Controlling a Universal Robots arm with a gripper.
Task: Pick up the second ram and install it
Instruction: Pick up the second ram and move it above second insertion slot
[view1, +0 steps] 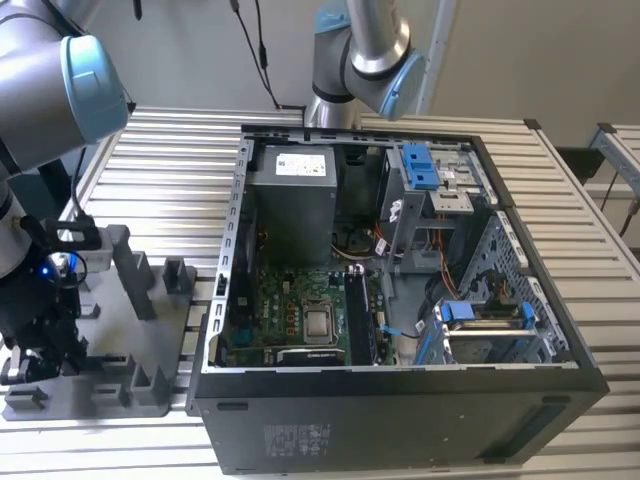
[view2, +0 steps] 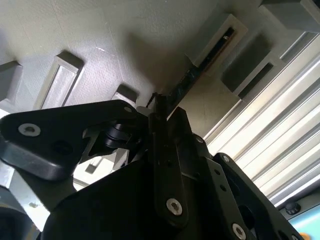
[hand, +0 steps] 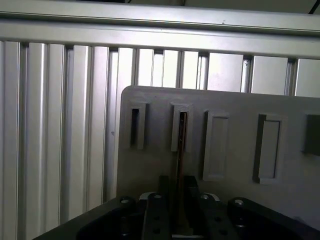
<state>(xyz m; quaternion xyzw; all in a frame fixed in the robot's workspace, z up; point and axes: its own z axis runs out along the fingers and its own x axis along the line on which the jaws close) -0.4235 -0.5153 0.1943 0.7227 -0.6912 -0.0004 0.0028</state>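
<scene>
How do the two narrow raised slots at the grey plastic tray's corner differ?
The corner slot is empty and dark inside; the neighbouring slot has the thin dark memory board in it. The end effector lines up with the neighbouring slot, not the corner slot. Both are narrow and grey-framed.

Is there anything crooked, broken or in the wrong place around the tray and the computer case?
Nothing stands out. The second ram stands on edge in its slot of the grey tray, in line with the slot, and the tool is right at it. The computer case lies open, with no visible damage.
</scene>
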